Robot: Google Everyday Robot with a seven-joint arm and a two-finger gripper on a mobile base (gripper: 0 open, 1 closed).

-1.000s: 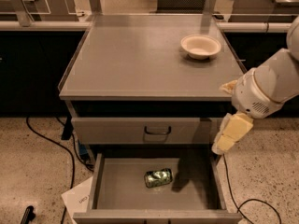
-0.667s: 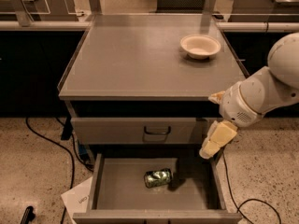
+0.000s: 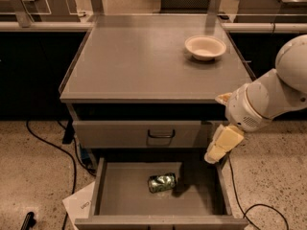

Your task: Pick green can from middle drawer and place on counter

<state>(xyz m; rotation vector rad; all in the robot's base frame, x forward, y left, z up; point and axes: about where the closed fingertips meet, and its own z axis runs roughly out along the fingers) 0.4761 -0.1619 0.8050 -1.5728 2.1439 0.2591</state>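
The green can (image 3: 162, 182) lies on its side on the floor of the open middle drawer (image 3: 120, 195), near the middle. The counter (image 3: 139, 56) is the broad grey cabinet top above it. My gripper (image 3: 219, 146) hangs from the white arm (image 3: 268, 99) at the right, in front of the cabinet, above the drawer's right wall and up and to the right of the can. It does not touch the can.
A white bowl (image 3: 205, 47) stands at the back right of the counter. A shut grey drawer front with a dark loop handle (image 3: 160, 134) sits above the open drawer. Black cables (image 3: 53, 147) and white paper (image 3: 79, 205) lie on the speckled floor at the left.
The arm and gripper have moved left and down, closer to the open drawer's right side. The can has not moved.
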